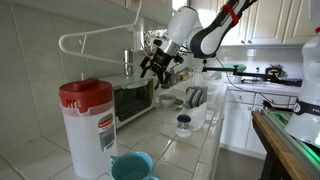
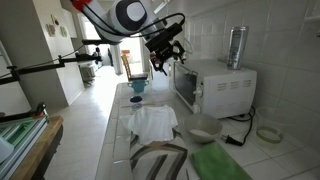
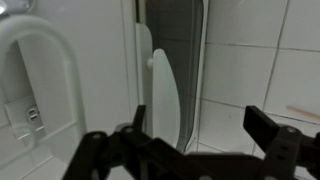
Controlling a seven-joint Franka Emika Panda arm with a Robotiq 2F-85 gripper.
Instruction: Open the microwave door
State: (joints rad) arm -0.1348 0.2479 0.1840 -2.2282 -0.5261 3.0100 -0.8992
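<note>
Hovering over a tiled kitchen table (image 1: pixel 190 150), the robot arm's gripper (image 1: pixel 155 66) hangs just above the upper front edge of the microwave (image 1: pixel 135 101), with a small gap between them. The gripper is released: in the wrist view its two dark fingers (image 3: pixel 100 155) stand wide apart at the bottom of the picture, holding nothing. The microwave, a small silver-white box, sits directly below the gripper against the tiled wall. The microwave door (image 2: pixel 185 86), a dark glass panel in a light frame, lies flat against the front of the oven and appears closed; it is below the gripper and slightly to one side in an exterior view. A tall metal cylinder (image 2: pixel 237 47) stands on top of the microwave, behind the gripper. Well away from the gripper, nearer the camera in an exterior view, a clear pitcher with a red lid (image 1: pixel 85 128) stands on the table beside a blue cup (image 1: pixel 131 166). A small jar (image 1: pixel 184 124) sits below the gripper and farther along the table. A white cloth (image 2: pixel 152 120) and a pale bowl (image 2: pixel 205 127) lie on the table in front of the microwave, well below the gripper
</note>
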